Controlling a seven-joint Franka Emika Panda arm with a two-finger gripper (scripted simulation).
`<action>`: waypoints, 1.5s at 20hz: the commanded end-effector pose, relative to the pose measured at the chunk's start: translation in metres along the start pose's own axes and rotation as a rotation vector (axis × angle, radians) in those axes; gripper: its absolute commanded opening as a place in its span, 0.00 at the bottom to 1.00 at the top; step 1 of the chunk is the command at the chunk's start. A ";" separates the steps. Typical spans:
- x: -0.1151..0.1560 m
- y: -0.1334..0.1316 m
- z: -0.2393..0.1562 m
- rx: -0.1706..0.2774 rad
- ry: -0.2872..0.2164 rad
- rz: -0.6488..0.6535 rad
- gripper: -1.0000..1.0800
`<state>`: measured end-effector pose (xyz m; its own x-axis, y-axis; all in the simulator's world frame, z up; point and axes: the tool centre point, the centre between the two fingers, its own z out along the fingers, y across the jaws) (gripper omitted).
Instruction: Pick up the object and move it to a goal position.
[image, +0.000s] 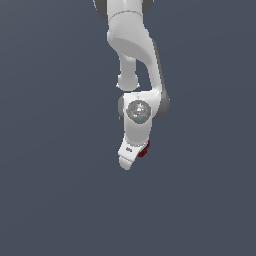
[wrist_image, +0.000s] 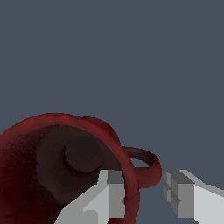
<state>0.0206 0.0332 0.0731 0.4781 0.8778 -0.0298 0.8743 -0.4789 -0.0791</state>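
Observation:
The dark red mug (wrist_image: 30, 148) fills much of the wrist view, and I look into its dark inside. Its handle (wrist_image: 148, 168) sticks out to one side. My gripper (wrist_image: 144, 199) is open and straddles the mug's wall by the handle. One finger (wrist_image: 109, 199) is inside the mug against the wall. The other finger (wrist_image: 186, 197) is outside, with a gap to the wall. In the exterior view only a small red sliver of the mug (image: 145, 149) shows behind the white gripper (image: 127, 161), low over the floor.
A plain dark grey-blue surface (image: 50, 200) lies all around. The white arm (image: 131, 45) comes down from the top of the exterior view. No other objects show.

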 end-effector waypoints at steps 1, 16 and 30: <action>0.001 0.000 0.000 0.000 0.000 -0.001 0.00; -0.005 -0.004 -0.021 -0.002 0.001 0.000 0.00; -0.040 -0.031 -0.142 -0.002 0.000 -0.001 0.00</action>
<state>-0.0100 0.0142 0.1992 0.4770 0.8784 -0.0311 0.8747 -0.4779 -0.0803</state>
